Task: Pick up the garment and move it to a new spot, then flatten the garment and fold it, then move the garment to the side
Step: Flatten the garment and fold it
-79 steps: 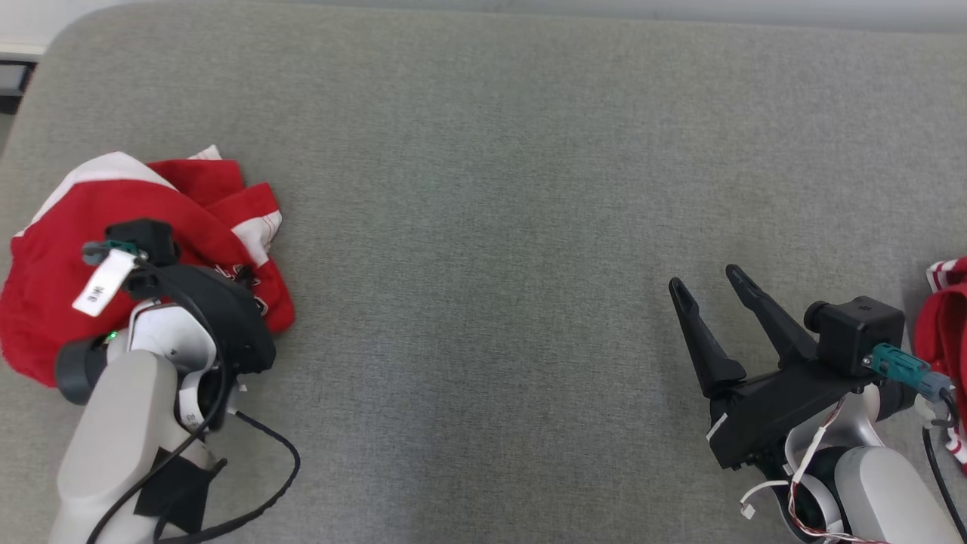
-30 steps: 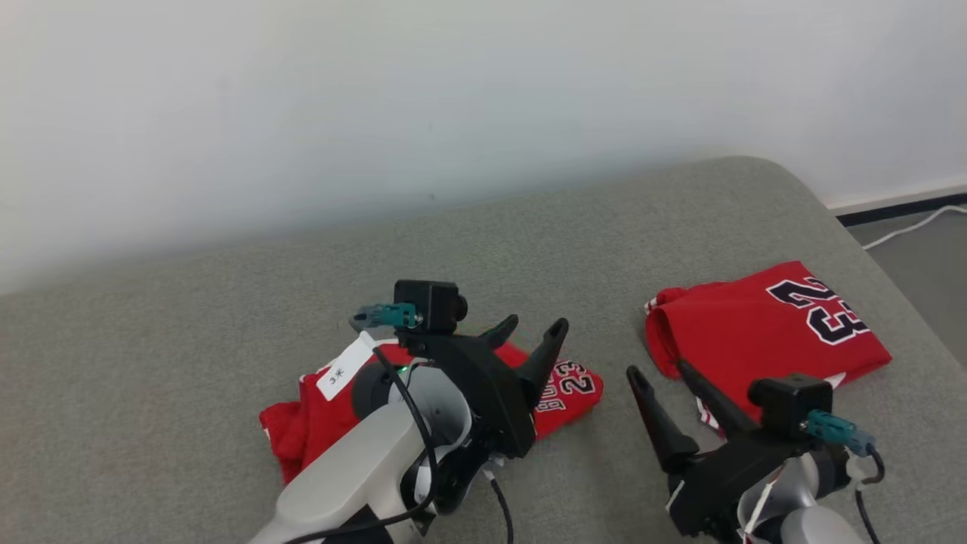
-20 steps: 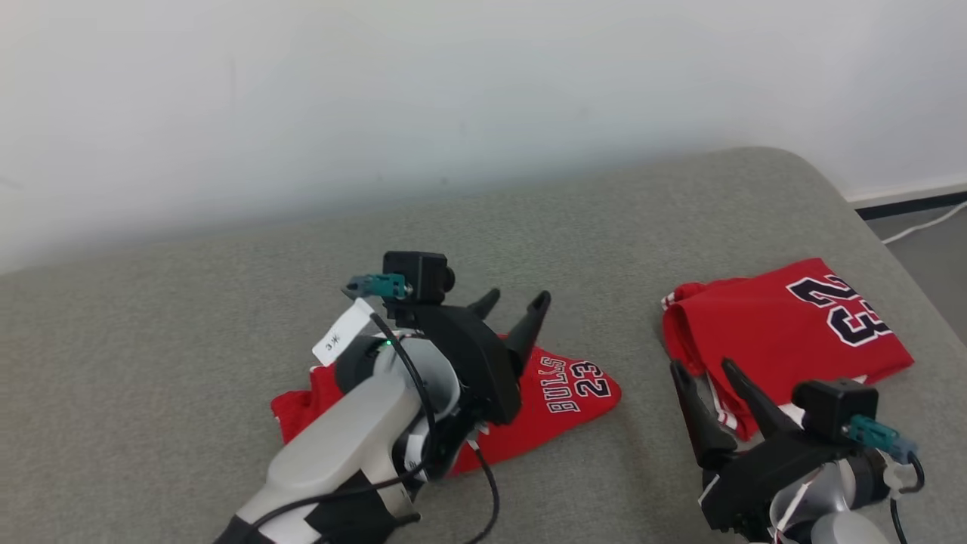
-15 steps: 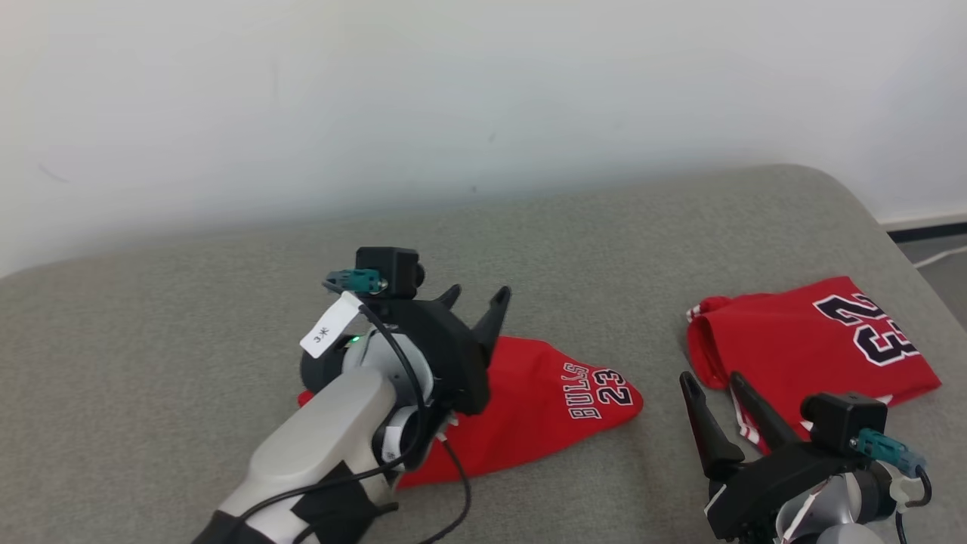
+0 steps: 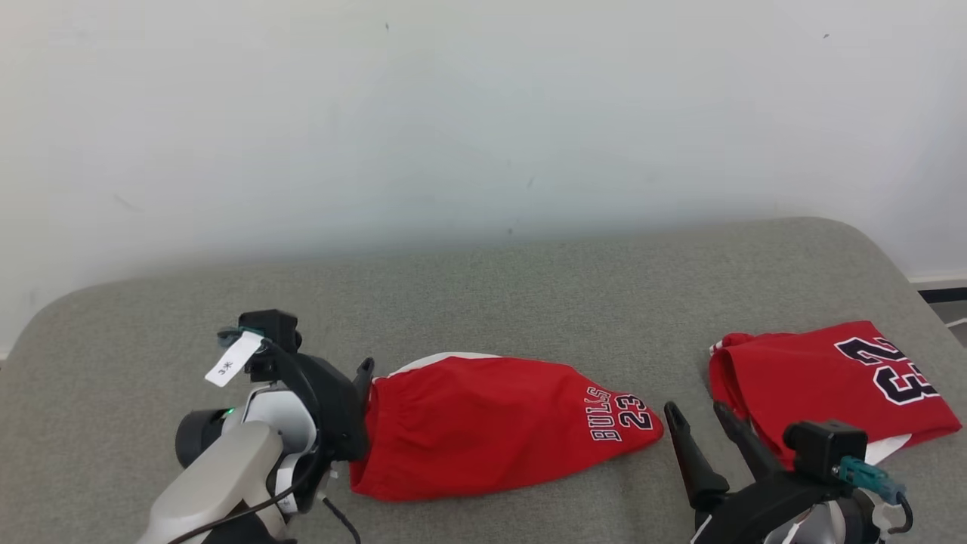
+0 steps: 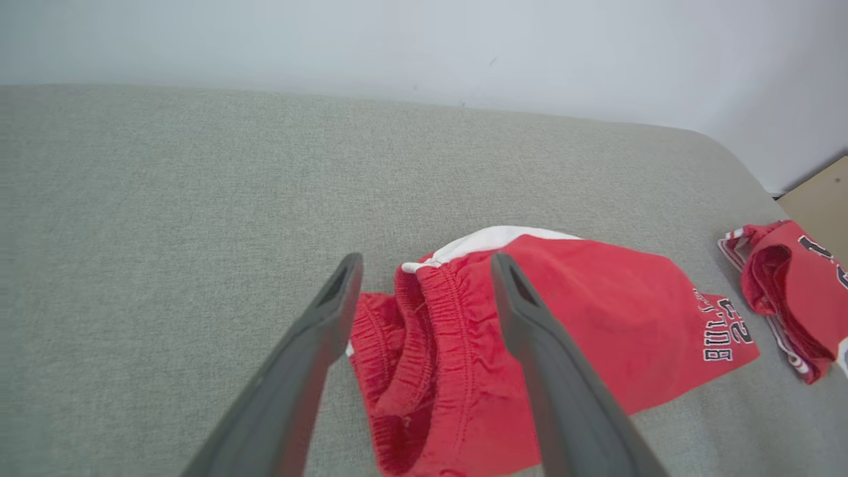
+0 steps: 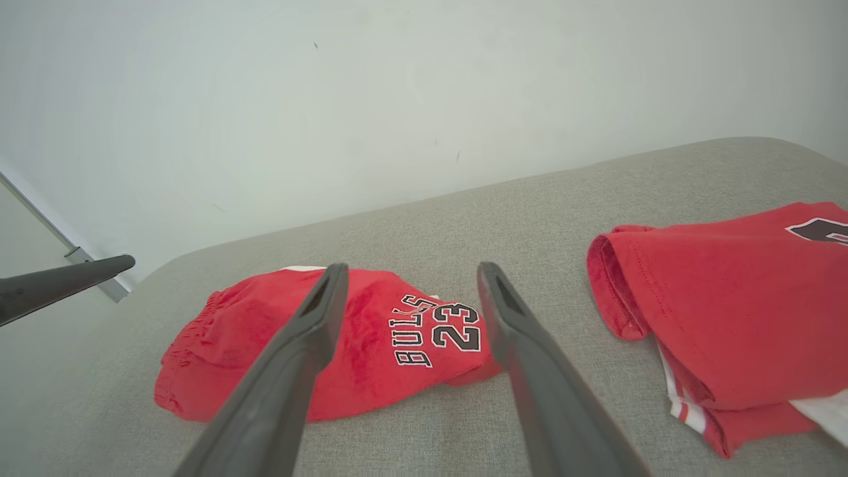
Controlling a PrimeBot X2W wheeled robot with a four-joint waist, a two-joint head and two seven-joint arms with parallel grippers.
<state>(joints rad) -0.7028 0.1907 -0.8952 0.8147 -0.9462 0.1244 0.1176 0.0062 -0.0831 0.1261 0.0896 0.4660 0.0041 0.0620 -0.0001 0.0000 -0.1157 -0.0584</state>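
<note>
The garment is a pair of red shorts (image 5: 491, 423) printed "BULLS 23", lying spread on the grey padded surface (image 5: 529, 302). Its elastic waistband points left and its printed leg right. My left gripper (image 5: 363, 378) stands open at the waistband end. In the left wrist view the shorts (image 6: 596, 318) lie under and beyond the left gripper (image 6: 425, 265), with nothing held. My right gripper (image 5: 695, 409) is open just right of the printed leg, above the surface. From the right wrist, the shorts (image 7: 232, 331) sit past the right gripper (image 7: 412, 268).
A folded red jersey (image 5: 823, 385) numbered 23 lies at the right, close to my right gripper and to the surface's rounded right edge. A white wall rises behind the surface. The jersey (image 7: 729, 291) is about a hand's width from the shorts.
The head camera has swung, shifting the whole picture. Against the shorts, my left gripper has drawn back from over their middle to the waistband end, and the shorts now lie uncovered and spread.
</note>
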